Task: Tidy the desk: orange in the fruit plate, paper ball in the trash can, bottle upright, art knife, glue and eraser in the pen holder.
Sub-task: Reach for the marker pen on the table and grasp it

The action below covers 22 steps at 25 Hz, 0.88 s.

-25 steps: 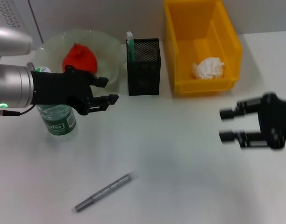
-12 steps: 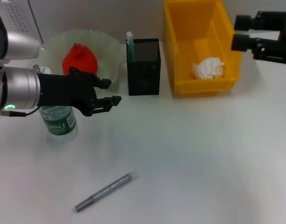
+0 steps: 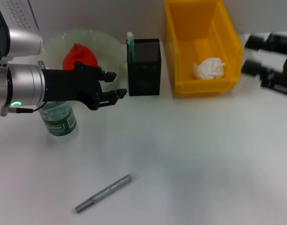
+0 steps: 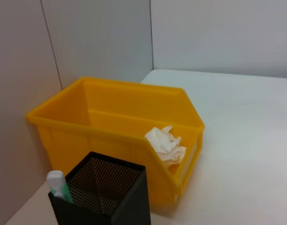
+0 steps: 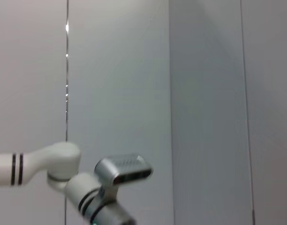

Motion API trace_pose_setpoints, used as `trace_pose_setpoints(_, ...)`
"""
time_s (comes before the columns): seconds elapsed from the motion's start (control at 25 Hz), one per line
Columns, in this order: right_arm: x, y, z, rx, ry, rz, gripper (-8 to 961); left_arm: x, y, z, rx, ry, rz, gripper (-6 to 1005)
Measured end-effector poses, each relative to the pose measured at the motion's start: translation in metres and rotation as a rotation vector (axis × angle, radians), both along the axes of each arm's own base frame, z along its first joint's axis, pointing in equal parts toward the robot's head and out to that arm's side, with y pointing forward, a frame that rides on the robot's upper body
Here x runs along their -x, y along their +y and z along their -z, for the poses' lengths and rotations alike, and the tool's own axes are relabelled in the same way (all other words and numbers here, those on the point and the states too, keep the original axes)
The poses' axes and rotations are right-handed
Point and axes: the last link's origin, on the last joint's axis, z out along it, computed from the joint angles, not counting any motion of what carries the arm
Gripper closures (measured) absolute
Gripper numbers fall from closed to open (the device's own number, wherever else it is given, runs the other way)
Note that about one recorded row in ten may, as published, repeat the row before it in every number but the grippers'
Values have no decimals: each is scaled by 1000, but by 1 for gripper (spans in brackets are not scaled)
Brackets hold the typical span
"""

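The orange (image 3: 79,57) lies in the pale green fruit plate (image 3: 110,51) at the back left of the desk (image 3: 204,154). In front of the plate the bottle (image 3: 59,119) stands upright, partly covered by my left arm. My left gripper (image 3: 117,84) hovers open and empty just left of the black mesh pen holder (image 3: 144,68) (image 4: 103,197), in which the mint-green art knife (image 3: 130,44) (image 4: 56,185) stands. The paper ball (image 3: 208,68) (image 4: 165,144) rests inside the yellow trash can (image 3: 181,47) (image 4: 115,126). The grey glue stick (image 3: 103,193) lies near the front. My right gripper (image 3: 250,55) is open beside the can's right wall. The eraser is out of view.
Grey wall panels close off the back of the desk. The right wrist view shows only those panels and my left arm (image 5: 101,187) far off.
My left gripper has slid right, closer to the pen holder. The right gripper rose from the right front of the desk to the back right, beside the trash can.
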Motion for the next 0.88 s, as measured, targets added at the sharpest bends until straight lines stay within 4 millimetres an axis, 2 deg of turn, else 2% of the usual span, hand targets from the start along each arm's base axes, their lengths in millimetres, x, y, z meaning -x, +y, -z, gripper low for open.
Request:
trace_pose_setpoints(0.04, -4, -4, 10, 18, -23, -2, 439, 0, 0, 0, -1, -1, -2, 542)
trace_pose_setpoints(0.2, -4, -8, 25, 66, -60, -15, 439, 1, 1, 1, -5, -2, -7, 542)
trace_pose_setpoints(0.24, -1, -10, 35, 112, -83, -41, 440, 1, 2, 1, -11, -2, -9, 542)
trace_pose_setpoints(0.28, -1, -10, 35, 112, -83, -41, 440, 1, 2, 1, -11, -2, -9, 542)
trace_pose_setpoints(0.32, 6, -11, 46, 172, -117, -81, 440, 1, 3, 1, -13, -2, -10, 542)
trace_pose_setpoints(0.52, 16, -17, 64, 268, -205, -164, 440, 3, 3, 1, -18, -5, -19, 543)
trace_pose_setpoints(0.68, 15, -20, 63, 274, -234, -172, 441, 3, 4, 1, -21, -6, -23, 543)
trace_pose_setpoints(0.8, 13, -17, 52, 202, -200, -144, 441, 3, 5, 1, -24, -6, -23, 543)
trace_pose_setpoints(0.84, 14, -13, 42, 135, -153, -122, 441, 3, 5, 1, -28, -6, -25, 543)
trace_pose_setpoints(0.88, 14, -13, 42, 135, -153, -122, 442, 3, 5, 1, -28, -6, -25, 543)
